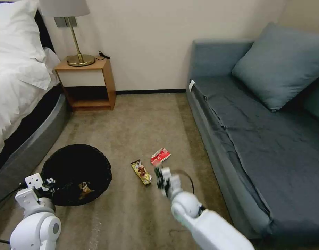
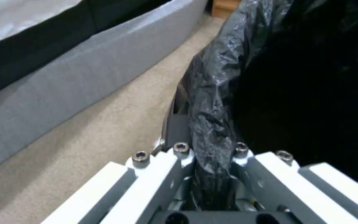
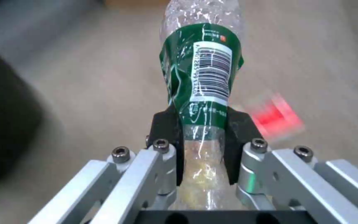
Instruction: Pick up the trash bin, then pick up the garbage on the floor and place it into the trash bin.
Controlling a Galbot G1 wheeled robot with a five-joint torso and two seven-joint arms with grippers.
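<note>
A: Where is the trash bin (image 1: 76, 173) now?

B: It is on the carpet (image 1: 142, 118), near the bed (image 1: 17, 86) at the left. The left gripper (image 2: 212, 174) is clamped on its rim; in the left wrist view the black plastic bag (image 2: 212, 93) is pinched between the two fingers. If the bin is lifted from the floor or only held, I cannot tell.

A: And the right gripper (image 3: 204, 146)?

B: It is closed around a green bottle (image 3: 202, 74), a crushed clear one with a green label and a barcode. In the head view this gripper hangs above the carpet, just beside the yellow-brown snack wrapper (image 1: 141, 172) and near the red-and-white packet (image 1: 160, 156).

A: So how much of the task is done?

B: I judge about half. Inside the bin lies one brown crumpled piece (image 1: 84, 189), probably the paper bag. The bottle is grasped but is not yet over the bin. The wrapper and the packet lie on the carpet between the bin and the sofa (image 1: 256, 139), untouched.

A: What is left, then?

B: The bottle must go into the bin, then the two pieces on the floor.
</note>
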